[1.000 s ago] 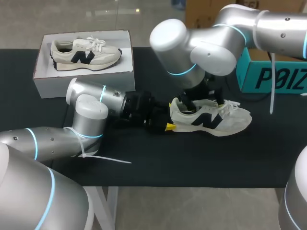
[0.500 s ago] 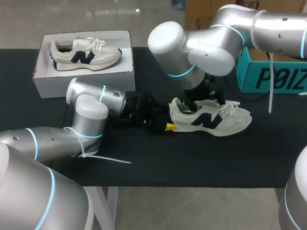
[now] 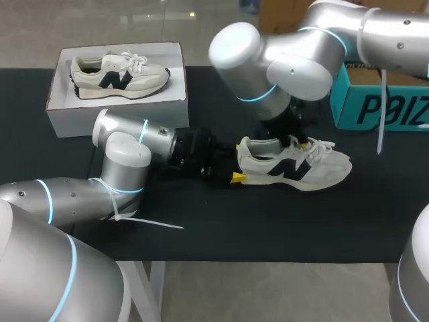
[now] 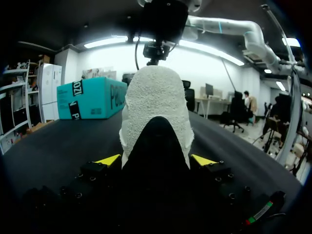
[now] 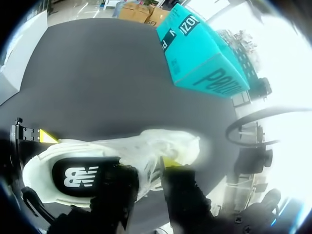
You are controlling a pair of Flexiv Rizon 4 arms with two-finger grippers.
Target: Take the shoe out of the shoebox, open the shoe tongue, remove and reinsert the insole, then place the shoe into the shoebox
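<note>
Shoe [image 3: 295,168] on black table [image 3: 201,228]; white shoebox [image 3: 117,111], teal box [image 3: 375,107] behind.

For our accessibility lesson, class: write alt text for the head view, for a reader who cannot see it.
A pale shoe sits on a black table, its heel gripped by the left tool while the right tool is over its laces. Behind to the left, a white shoebox holds a matching shoe; a teal box stands at the right.
</note>
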